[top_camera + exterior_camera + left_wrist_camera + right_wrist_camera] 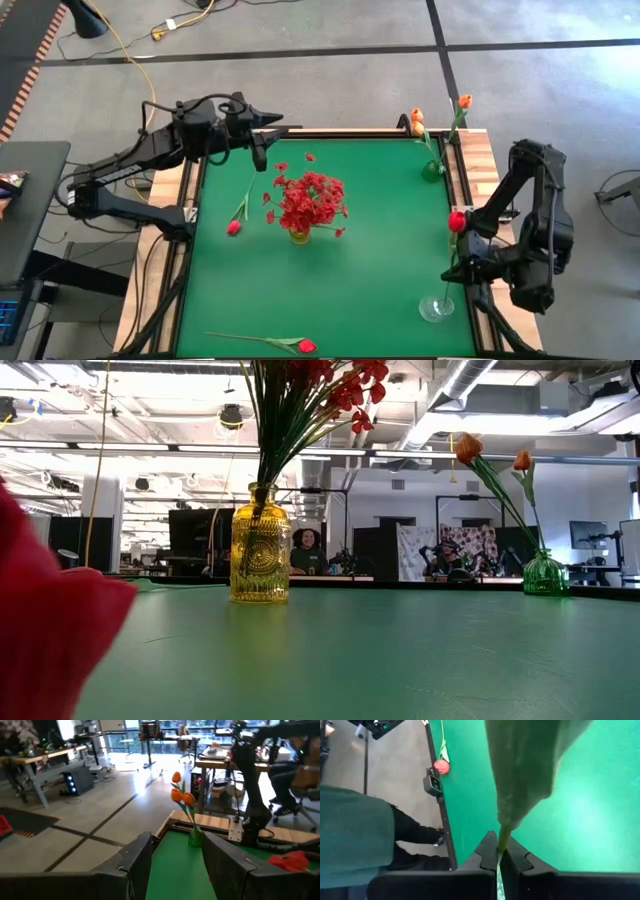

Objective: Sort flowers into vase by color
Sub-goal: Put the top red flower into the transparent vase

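My right gripper (463, 253) stands at the table's right edge, shut on a red-pink tulip (457, 221) whose stem runs down to a clear glass vase (436, 308). I cannot tell if the stem end is inside it. My left gripper (268, 126) waits open and empty above the far left edge. A yellow vase (300, 236) mid-table holds bushy red sprigs (312, 200). A green vase (432, 170) at the far right holds orange tulips (417, 120). One red-pink tulip (240, 212) lies left of the yellow vase, and another (270, 343) lies at the near edge. My right gripper pinches the tulip's thin green stem (502, 844) between its two fingers, just below a broad leaf (525, 765). The fingers come from the table's right side and lie across the stem. The tulip stands roughly upright, with its bud (457, 221) above the fingers and its lower stem toward the clear vase.
The green mat (350, 290) is bare between the yellow vase and the near edge. Wooden table rims (478, 160) run along both sides. In the low view the yellow vase (260, 555) and green vase (545, 573) stand out, with a red blur (50, 630) close by. People sit in the room behind.
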`<state>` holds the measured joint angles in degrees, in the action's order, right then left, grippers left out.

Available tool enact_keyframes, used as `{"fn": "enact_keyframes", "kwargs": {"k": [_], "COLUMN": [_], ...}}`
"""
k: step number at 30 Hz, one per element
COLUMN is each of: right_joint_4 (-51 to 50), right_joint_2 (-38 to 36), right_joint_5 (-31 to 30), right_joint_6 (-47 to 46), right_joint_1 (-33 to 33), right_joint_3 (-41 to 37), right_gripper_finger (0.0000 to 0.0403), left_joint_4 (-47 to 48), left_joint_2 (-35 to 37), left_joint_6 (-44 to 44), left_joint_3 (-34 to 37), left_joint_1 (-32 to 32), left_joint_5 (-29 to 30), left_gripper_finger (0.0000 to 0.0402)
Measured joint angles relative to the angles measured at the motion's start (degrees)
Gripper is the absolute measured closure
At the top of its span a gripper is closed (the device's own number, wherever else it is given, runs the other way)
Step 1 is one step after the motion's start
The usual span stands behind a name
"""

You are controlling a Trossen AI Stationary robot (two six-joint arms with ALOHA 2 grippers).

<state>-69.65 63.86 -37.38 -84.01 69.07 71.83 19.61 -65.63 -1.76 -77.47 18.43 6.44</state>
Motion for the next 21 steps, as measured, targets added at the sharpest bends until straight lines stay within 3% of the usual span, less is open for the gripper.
{"fn": "enact_keyframes", "kwargs": {"k": [21], "right_joint_4": [-2.16], "right_joint_2": [8.18], "right_joint_5": [-0.31], "right_joint_6": [-3.53], "right_joint_1": [1.64], "right_joint_3": [-0.02], "right_gripper_finger": [0.0362], "left_joint_4": [0.24], "left_joint_2": [0.0], "left_joint_6": [1.62], "left_joint_3": [0.0], "left_joint_1": [2.1], "left_joint_5": [0.0], "left_gripper_finger": [0.024]}}
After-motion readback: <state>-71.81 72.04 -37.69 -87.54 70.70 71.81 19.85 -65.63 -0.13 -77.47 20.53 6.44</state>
